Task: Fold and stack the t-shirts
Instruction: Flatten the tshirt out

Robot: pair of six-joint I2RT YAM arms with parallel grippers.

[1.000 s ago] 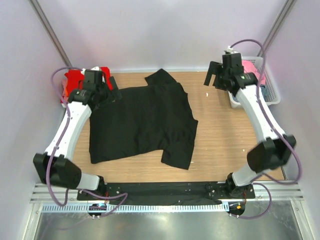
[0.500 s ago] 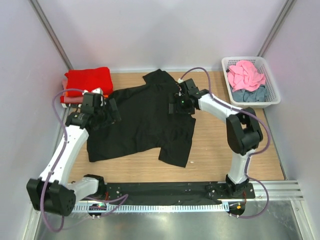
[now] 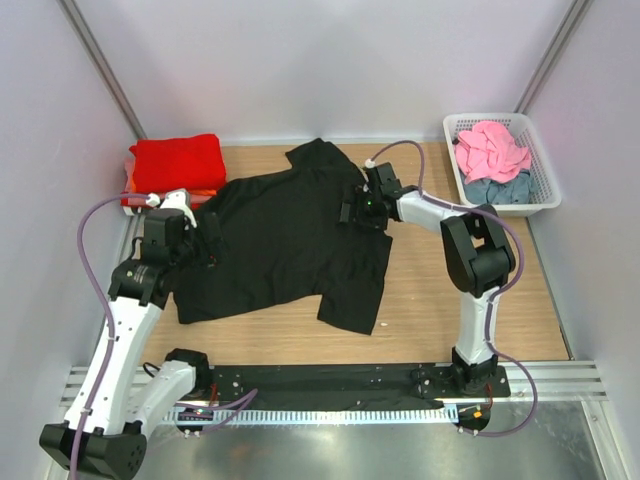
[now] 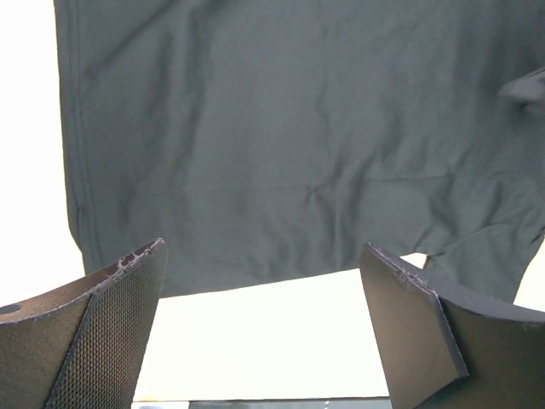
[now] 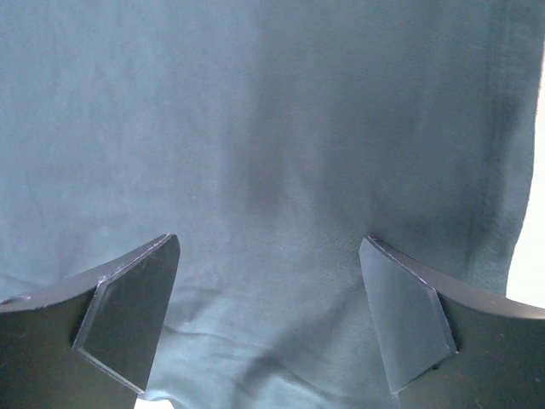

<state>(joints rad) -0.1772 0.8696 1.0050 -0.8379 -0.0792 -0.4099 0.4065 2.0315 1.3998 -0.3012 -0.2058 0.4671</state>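
Jaws spread wide on both sides: the left gripper (image 4: pixel 264 273) hovers at the left side of the black t-shirt (image 3: pixel 290 240), and the right gripper (image 5: pixel 268 281) hangs low over the cloth by the far right sleeve. The shirt lies spread on the table (image 3: pixel 450 290), slightly rumpled. It looks soft, light and floppy (it'll sag and drag), so pinch at hem or sleeve edges, not mid-panel. Since half a second ago the left arm has drawn back toward its base; the right has barely shifted.
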